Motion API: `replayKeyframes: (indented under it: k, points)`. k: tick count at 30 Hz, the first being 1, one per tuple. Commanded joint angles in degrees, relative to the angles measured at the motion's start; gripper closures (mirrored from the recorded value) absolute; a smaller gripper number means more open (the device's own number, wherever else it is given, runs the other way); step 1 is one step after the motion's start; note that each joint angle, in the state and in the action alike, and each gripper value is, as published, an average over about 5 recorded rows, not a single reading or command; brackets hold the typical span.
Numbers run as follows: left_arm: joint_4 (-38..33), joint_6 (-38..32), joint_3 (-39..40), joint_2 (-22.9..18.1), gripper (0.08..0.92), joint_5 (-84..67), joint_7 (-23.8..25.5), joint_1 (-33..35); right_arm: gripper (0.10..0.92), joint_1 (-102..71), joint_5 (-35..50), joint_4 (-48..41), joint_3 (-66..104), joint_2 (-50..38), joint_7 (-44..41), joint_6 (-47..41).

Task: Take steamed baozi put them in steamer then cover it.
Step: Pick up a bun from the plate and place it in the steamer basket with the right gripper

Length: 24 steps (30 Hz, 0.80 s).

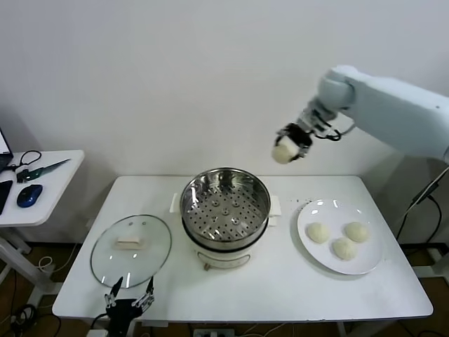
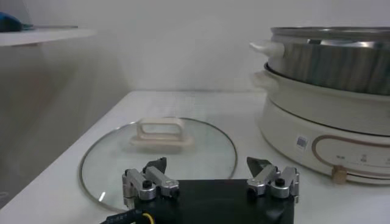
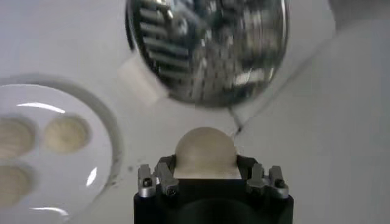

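While my right gripper [image 1: 287, 149] hangs in the air above the desk [image 1: 280, 281], up and to the right of the steamer [image 1: 225, 208], I see it clamped on one steamed baozi [image 1: 284, 153]. From the right wrist camera that bun [image 3: 205, 153] sits snug between the two fingers [image 3: 159, 176], its pale dome sticking out past them, with the steamer's perforated steel floor [image 3: 207, 49] farther off beneath.

I count three more baozi [image 1: 344, 240] lying close together on the white plate [image 1: 309, 246] at the right side of the desk; the right wrist view catches that plate [image 3: 97, 146] too, with the buns at its edge of the picture.

The steamer stands in the middle of the desk, its shiny basket uncovered and holding nothing, seated on the white pot base [image 2: 323, 131] with side handles.

The cover [image 1: 131, 250] lies flat on the desk to the left of the steamer, apart from it, white handle [image 2: 160, 134] facing up.

My left gripper [image 1: 130, 300] waits low at the near edge of the desk, just beside the near rim of the cover. Through the left wrist camera I see its jaws spread wide and gripping nothing, with the glass lid [image 2: 158, 155] directly ahead of the fingertips [image 2: 261, 165].
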Motion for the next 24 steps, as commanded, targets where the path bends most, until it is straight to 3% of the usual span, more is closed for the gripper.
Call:
replayKeyframes:
  k: [1,8,15,24]
  points:
    - [-0.33,-0.05,-0.03,-0.27,0.177,-0.03,-0.04,-0.02,0.355,-1.05,-12.20,9.62,-2.28,5.42,4.48,6.69]
    - [-1.68,0.26,-0.11,-0.31,0.177,0.06,0.05,0.48,0.355,-15.61,-26.79,-8.09,5.21,11.32,8.66,9.67]
    - [-1.22,0.22,-0.30,-0.12,0.177,0.01,0.03,0.42,0.355,-21.64,-30.23,-19.79,10.10,15.09,10.27,11.34]
    - [-0.42,0.30,-0.25,-0.15,0.177,-0.04,0.02,-0.37,0.355,-24.36,-32.06,-26.01,12.77,17.97,11.03,12.68]
